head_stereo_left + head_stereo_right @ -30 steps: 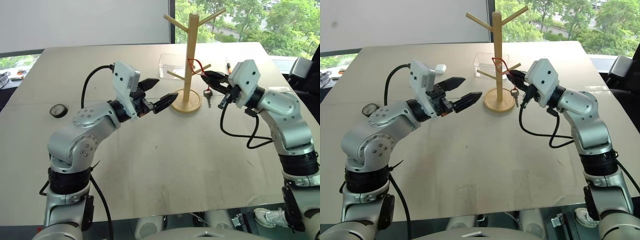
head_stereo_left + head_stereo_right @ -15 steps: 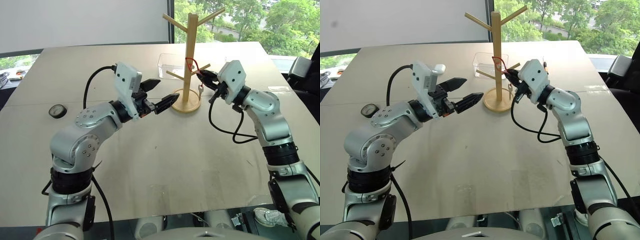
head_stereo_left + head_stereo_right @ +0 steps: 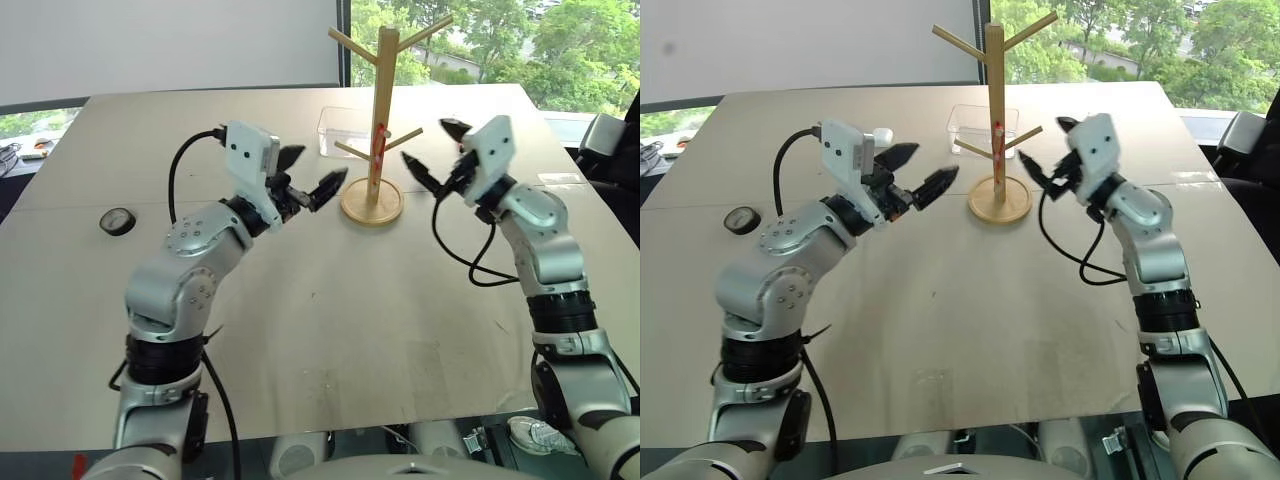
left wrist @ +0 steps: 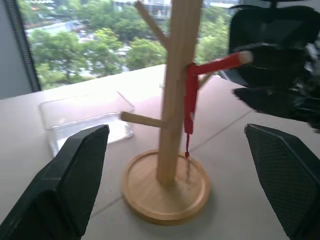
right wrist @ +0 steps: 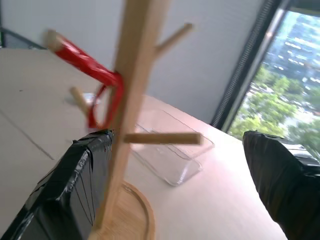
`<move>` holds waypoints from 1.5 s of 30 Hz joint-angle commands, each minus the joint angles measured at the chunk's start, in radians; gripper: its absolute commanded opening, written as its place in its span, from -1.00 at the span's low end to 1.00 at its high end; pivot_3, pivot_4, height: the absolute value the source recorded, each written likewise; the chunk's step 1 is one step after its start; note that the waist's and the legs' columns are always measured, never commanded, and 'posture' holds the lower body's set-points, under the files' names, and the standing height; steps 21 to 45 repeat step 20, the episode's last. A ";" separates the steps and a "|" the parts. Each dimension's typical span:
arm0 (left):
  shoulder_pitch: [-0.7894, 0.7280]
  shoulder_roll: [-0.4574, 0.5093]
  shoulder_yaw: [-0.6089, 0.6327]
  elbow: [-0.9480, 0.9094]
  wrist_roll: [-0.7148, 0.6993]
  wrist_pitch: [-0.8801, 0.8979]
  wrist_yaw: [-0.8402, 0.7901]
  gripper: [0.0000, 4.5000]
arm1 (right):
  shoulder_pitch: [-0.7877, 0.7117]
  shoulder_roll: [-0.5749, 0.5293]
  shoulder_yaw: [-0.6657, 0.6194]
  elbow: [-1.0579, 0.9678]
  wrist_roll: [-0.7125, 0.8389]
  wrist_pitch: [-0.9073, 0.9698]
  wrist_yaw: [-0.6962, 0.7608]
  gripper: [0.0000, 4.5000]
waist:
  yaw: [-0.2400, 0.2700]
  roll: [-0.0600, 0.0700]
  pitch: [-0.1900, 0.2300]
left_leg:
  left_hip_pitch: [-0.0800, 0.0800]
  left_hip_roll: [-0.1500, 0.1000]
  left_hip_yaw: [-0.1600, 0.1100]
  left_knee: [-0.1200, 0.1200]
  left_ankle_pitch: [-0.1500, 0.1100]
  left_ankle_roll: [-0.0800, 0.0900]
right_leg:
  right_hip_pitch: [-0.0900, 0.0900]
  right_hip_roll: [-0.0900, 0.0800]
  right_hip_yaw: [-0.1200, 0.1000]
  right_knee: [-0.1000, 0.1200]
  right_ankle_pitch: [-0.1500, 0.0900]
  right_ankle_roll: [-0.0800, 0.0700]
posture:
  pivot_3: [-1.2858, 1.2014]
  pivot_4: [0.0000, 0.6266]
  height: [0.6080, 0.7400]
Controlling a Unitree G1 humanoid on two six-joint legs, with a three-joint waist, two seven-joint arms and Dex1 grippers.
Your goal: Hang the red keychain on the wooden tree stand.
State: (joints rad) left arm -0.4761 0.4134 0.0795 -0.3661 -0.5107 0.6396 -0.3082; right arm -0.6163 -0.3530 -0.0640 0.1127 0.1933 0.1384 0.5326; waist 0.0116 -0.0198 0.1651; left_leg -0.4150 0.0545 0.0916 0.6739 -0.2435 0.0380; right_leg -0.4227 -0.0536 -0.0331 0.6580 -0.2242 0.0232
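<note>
The wooden tree stand (image 3: 375, 120) stands upright on the counter (image 3: 300, 300), its round base flat on the surface. The red keychain (image 4: 190, 97) hangs on the stand: its strap is looped over one of the lower pegs and drops down close against the trunk, with its lower end dangling just above the base. Neither gripper touches it.

The right gripper (image 3: 432, 152) hovers just to the right of the stand, near the peg that carries the keychain, and its fingers are spread wide apart with nothing between them. The left gripper (image 3: 308, 172) is held in the air just to the left of the stand, pointing toward it, and its fingers are also apart and empty.

Behind the stand, a clear plastic box (image 3: 338, 130) sits on the counter, close to the base. Well to the left of the stand, beyond the left arm, a small round dark object (image 3: 117, 221) lies flat on the counter. Past the counter's far edge beyond the stand, trees show through a window.
</note>
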 commanded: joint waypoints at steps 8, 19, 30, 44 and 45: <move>0.147 -0.212 0.080 0.254 0.235 -0.372 0.223 1.00 | 0.133 0.016 -0.176 0.237 0.016 -0.130 -0.164 0.98 | -0.005 0.000 0.000 | 0.001 0.000 0.002 -0.001 -0.001 0.002 | 0.000 0.000 0.001 0.000 0.000 0.000 | 0.03 -0.52 1.00; 0.236 -0.251 0.124 0.340 0.319 -0.529 0.288 1.00 | 0.163 0.026 -0.175 0.399 0.008 -0.320 -0.173 0.98 | -0.023 0.000 0.000 | 0.001 0.001 0.002 -0.002 -0.001 0.002 | 0.000 0.000 0.001 0.000 0.000 0.000 | 0.03 -0.52 1.00; 0.241 -0.253 0.125 0.343 0.322 -0.540 0.286 1.00 | 0.160 0.026 -0.176 0.406 0.011 -0.327 -0.172 0.98 | -0.023 0.000 0.000 | 0.001 0.001 0.001 -0.002 -0.001 0.002 | 0.000 0.000 0.001 0.000 0.000 0.000 | 0.03 -0.52 1.00; 0.241 -0.253 0.125 0.343 0.322 -0.540 0.286 1.00 | 0.160 0.026 -0.176 0.406 0.011 -0.327 -0.172 0.98 | -0.023 0.000 0.000 | 0.001 0.001 0.001 -0.002 -0.001 0.002 | 0.000 0.000 0.001 0.000 0.000 0.000 | 0.03 -0.52 1.00; 0.241 -0.253 0.125 0.343 0.322 -0.540 0.286 1.00 | 0.160 0.026 -0.176 0.406 0.011 -0.327 -0.172 0.98 | -0.023 0.000 0.000 | 0.001 0.001 0.001 -0.002 -0.001 0.002 | 0.000 0.000 0.001 0.000 0.000 0.000 | 0.03 -0.52 1.00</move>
